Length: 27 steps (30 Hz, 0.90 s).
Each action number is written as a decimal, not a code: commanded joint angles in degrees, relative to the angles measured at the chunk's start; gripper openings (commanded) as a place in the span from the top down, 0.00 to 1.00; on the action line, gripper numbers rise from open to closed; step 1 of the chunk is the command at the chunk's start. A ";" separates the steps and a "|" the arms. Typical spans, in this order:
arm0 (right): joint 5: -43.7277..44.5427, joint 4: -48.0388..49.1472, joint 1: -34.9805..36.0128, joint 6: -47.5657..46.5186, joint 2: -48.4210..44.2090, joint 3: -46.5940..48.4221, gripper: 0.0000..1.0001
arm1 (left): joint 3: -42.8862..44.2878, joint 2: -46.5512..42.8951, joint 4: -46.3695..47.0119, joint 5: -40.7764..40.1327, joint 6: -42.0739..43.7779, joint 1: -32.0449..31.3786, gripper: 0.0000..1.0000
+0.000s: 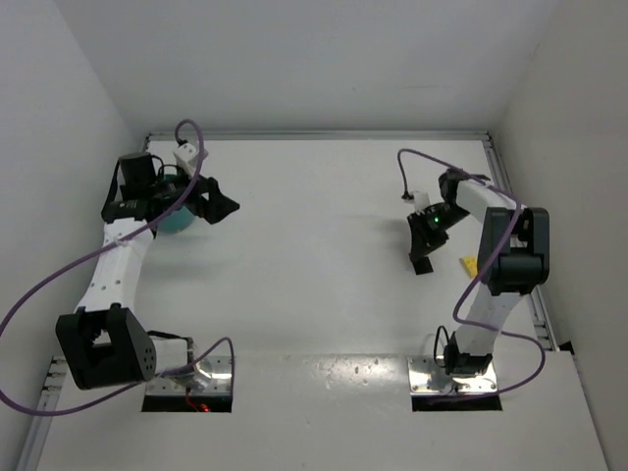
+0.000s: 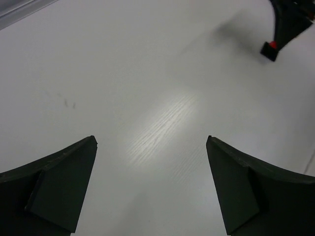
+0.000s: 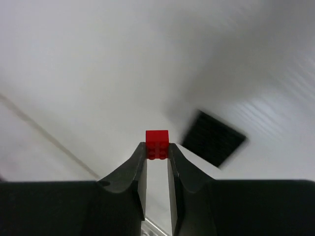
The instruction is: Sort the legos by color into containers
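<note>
I have the right gripper (image 3: 157, 153) nipped down on a red lego brick (image 3: 157, 141). Its fingers are nearly together and the brick is pinched at their very tips. That hold leaves most of the brick standing proud of the fingers, which I judge suits letting the left gripper take hold of it. From overhead this gripper hangs over the right half of the worktop (image 2: 147, 73), nearer the right edge than the middle. A yellow brick (image 1: 469, 263) lies on the surface just beside it, toward that edge. The teal bowl (image 1: 174, 224) sits near the far-left corner, well apart from the red brick. It is largely covered by the left arm (image 1: 118, 265), so I cannot tell what lies in its compartments. The left gripper (image 2: 152, 191) is spread wide with nothing between its fingers, only bare surface below, and it points from the bowl toward the middle of the table. I read that as moving into place, ready to take the brick from the right gripper. My next job is carrying red to the middle to hand it to the left gripper, and such a shallow tip grip could let the brick twist loose on the way.
</note>
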 commanded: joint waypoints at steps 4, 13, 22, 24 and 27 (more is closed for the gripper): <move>-40.15 -16.22 3.07 -1.36 9.11 17.31 0.87 | -2.64 -2.74 3.19 15.31 0.04 -4.89 0.00; -53.71 -26.25 14.57 -3.39 17.91 30.43 0.88 | -5.55 -3.97 3.19 6.90 -0.32 -17.02 0.14; -56.17 -22.84 22.57 7.40 17.91 37.12 0.88 | -6.87 -4.94 3.19 -2.51 4.34 -27.67 0.22; -56.17 -19.68 24.15 10.14 17.22 37.13 0.88 | -6.35 -4.94 3.19 -4.63 4.87 -29.60 0.23; -56.88 -14.42 25.83 14.54 15.46 35.55 0.88 | -6.34 -4.42 3.19 -7.98 5.48 -30.83 0.23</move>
